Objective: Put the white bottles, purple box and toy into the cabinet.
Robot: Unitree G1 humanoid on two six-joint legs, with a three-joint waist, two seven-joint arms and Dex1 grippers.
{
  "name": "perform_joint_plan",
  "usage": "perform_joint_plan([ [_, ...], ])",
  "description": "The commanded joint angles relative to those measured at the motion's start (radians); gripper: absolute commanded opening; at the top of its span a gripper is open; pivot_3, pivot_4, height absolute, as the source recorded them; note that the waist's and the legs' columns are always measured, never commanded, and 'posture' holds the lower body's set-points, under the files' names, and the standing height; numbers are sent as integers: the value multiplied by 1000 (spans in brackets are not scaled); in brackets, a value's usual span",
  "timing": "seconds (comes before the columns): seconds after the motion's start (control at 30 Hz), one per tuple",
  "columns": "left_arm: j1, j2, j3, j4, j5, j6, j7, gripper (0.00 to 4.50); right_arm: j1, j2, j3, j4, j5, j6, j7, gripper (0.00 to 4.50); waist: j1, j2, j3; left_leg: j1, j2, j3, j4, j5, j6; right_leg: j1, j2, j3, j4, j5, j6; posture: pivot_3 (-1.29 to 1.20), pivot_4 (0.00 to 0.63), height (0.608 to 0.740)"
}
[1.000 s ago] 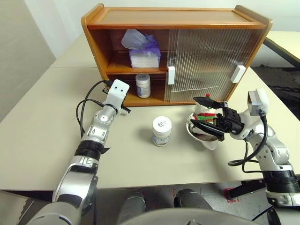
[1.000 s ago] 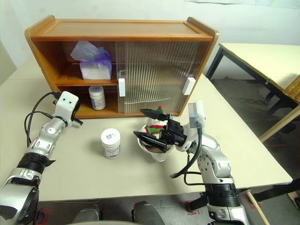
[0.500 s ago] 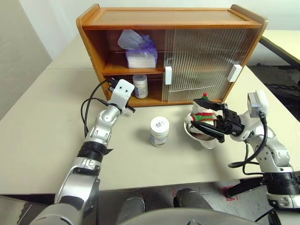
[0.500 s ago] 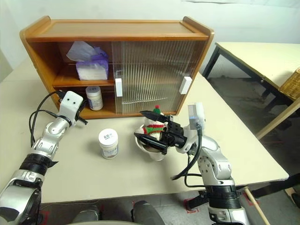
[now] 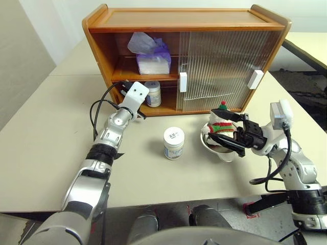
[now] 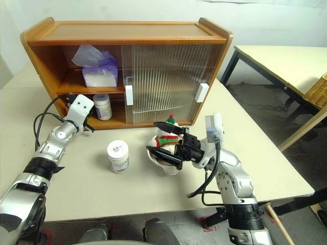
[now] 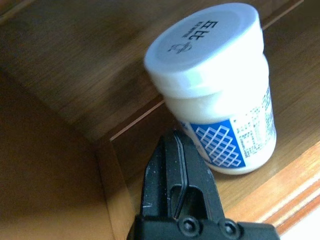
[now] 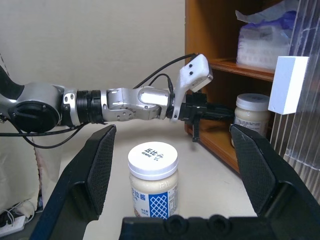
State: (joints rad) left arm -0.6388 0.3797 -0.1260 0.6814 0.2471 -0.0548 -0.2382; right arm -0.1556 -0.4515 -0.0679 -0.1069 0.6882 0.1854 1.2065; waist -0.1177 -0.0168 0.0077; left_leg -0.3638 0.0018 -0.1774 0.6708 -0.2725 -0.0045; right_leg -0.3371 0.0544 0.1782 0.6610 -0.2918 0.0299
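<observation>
Cream bench [image 5: 46,153], pale wall behind; cabinet [image 5: 184,20] at the far edge, left door slid aside.

Left gripper [image 7: 175,165]: fingers pressed together, holding nothing, tip inside the lower shelf just beside the shelved white bottle [image 5: 153,93]. Whether it touches the bottle I cannot tell.

Right gripper [image 5: 228,129]: fingers spread to full width, empty, hovering on either side of the toy [image 5: 220,124], which sits in a bowl [image 5: 217,151] on the bench.

Purple box [image 5: 155,57]: on the upper shelf, tissue sticking up.

Second white bottle [image 5: 173,143]: upright on the bench, between the two arms, well apart from the cabinet.

Progress, judged: box and one bottle stowed; one bottle and the toy remain.
</observation>
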Motion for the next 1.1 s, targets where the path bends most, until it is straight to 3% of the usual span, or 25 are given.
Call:
perform_joint_plan([
  [0.03, -29, 4, -14, 46, 17, -4, 0, 32, 6, -4, -6, -16, -7, -10, -4, 4500, -3, 0, 0, 0, 0, 0, 0, 0, 0, 0, 0, 0, 0, 0, 0, -222, 0, 740],
  [0.43, -132, -5, -31, 225, 24, -48, -12, 32, 1, -9, -9, -14, -7, -12, -5, 4500, -18, 0, 0, 0, 0, 0, 0, 0, 0, 0, 0, 0, 0, -1, 2, -234, 0, 740],
  [1.1, -212, -98, -35, 339, 22, -109, -29, 32, 5, -15, -17, -24, -2, -19, -15, 4500, -36, 0, 0, -1, -1, 0, 3, 0, 1, 1, 0, 0, 0, -3, 9, -259, 0, 740],
])
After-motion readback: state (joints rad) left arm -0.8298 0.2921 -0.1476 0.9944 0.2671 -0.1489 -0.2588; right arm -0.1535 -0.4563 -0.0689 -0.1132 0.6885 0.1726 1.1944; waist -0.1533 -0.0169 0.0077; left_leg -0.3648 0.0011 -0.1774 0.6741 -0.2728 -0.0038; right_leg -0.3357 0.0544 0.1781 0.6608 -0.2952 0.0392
